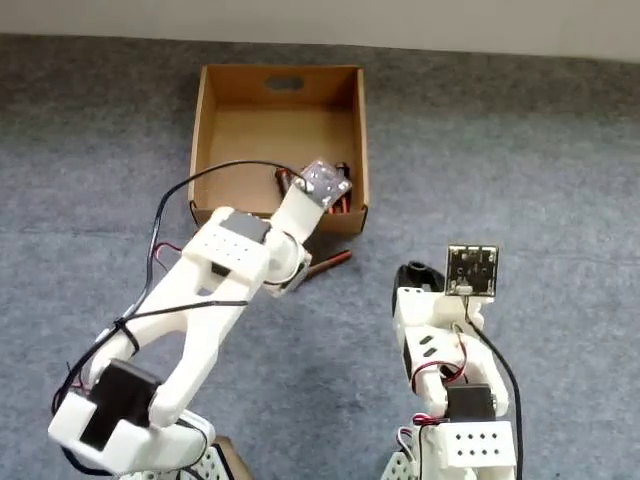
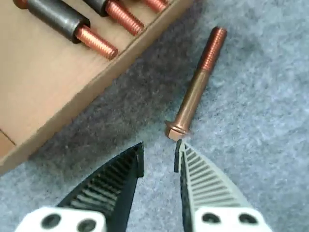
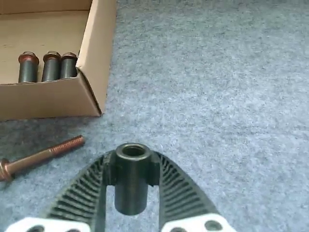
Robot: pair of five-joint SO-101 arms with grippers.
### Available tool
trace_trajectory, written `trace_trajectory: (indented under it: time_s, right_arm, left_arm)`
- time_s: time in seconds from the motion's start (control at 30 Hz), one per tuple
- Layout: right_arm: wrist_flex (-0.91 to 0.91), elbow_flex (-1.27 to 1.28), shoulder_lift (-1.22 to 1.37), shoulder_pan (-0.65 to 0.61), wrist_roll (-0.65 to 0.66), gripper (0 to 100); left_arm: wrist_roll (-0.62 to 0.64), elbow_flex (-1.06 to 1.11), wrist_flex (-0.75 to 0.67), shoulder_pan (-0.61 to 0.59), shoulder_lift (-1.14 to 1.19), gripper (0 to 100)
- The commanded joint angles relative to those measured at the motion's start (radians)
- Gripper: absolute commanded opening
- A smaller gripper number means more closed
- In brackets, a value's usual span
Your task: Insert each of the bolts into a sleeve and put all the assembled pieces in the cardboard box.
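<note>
A copper bolt lies on the grey carpet just outside the cardboard box, near its front right corner. My left gripper is open and low over the carpet, with its light fingertip right at the bolt's hex head. My right gripper is shut on a black sleeve, held upright with its bore facing up, to the right of the bolt. Three bolts fitted in sleeves lie side by side inside the box, at its front right corner.
The box wall runs close beside the left gripper. In the high view the left arm's wrist overhangs the box's front right corner. Bare grey carpet stretches to the right of the box and ahead of the right arm.
</note>
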Motion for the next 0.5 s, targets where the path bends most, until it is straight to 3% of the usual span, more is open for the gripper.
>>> trace_trajectory:
  time_s: [0.0, 0.17, 0.47]
  right_arm:
    - [-0.015, -0.012, -0.015, 0.012, -0.011, 0.5]
    - [-0.015, -0.012, -0.015, 0.012, -0.011, 0.5]
    - [-0.015, -0.012, -0.015, 0.012, -0.011, 0.5]
  left_arm:
    - [-0.003, -0.073, 0.006, 0.018, 0.016, 14]
    - [-0.008, -0.07, 0.006, 0.059, 0.033, 21]
    - [-0.023, -0.077, -0.002, 0.09, 0.114, 21]
